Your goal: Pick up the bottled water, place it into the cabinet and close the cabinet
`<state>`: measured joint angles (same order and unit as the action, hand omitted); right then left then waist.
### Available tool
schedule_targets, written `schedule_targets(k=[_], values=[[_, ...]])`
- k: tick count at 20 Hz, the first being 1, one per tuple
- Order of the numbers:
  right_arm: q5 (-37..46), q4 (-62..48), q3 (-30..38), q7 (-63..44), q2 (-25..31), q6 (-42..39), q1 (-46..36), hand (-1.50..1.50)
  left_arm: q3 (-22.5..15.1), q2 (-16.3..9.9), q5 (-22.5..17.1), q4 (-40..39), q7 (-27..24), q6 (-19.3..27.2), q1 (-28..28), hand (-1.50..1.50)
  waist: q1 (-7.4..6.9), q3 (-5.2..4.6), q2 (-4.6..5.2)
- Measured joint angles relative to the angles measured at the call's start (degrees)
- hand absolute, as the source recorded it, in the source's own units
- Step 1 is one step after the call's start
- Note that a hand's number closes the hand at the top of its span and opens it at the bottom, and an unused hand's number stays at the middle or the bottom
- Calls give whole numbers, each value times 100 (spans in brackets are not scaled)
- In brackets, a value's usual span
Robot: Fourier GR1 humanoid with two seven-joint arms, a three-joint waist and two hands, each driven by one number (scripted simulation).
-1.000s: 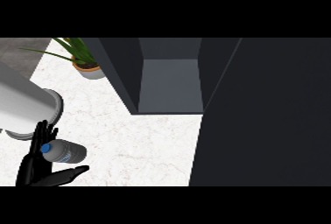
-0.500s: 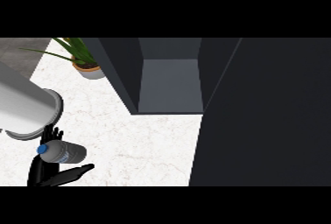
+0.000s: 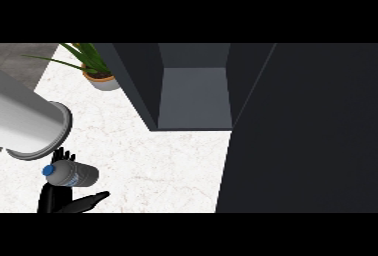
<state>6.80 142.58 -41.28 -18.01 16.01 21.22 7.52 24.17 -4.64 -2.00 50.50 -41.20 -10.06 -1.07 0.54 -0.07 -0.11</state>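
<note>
The bottled water [image 3: 72, 174], clear with a blue cap, stands by my left hand [image 3: 60, 199] at the lower left, on the white counter [image 3: 162, 165], not yet held. Black fingers [image 3: 63, 155] show behind the bottle and the thumb sticks out to the right below it, so the hand is open around the bottle. A grey round object on the counter fills the left edge just above it. The dark cabinet [image 3: 193, 100] stands open at the top middle, up and to the right of the bottle, with a bare grey inside. My right hand does not show.
The cabinet's open door [image 3: 303, 130] is a wide dark panel that covers the right side of the view. A potted plant [image 3: 100, 77] stands on the counter left of the cabinet, at the back.
My left hand has shifted slightly right, the bottle has stayed in place, and less of the fingers shows behind the bottle.
</note>
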Motion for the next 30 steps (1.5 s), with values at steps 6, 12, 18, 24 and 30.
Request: schedule_targets(k=[6, 12, 18, 24, 30], values=[[1, -54, -123, 190, 56, 75, 126, -150, 11, -119, -205, -441, -284, -303, -207, 150, 0, 2, 0], [22, -53, -170, 253, 116, 168, 146, -150, 39, -198, -447, -748, -372, -555, -415, 150, -1, 3, -2], [2, -49, -21, 219, 182, 185, 86, -150, -10, -187, -661, -888, -354, -742, -596, 150, -12, 3, 0], [37, -77, -178, 127, 203, 240, -41, -150, -638, 230, -727, -714, -528, -500, -443, 150, -13, 8, -11], [46, -69, -164, 91, 254, 284, -86, -150, -1588, 370, -1269, -340, -747, 11, -183, 150, -21, 15, -16]])
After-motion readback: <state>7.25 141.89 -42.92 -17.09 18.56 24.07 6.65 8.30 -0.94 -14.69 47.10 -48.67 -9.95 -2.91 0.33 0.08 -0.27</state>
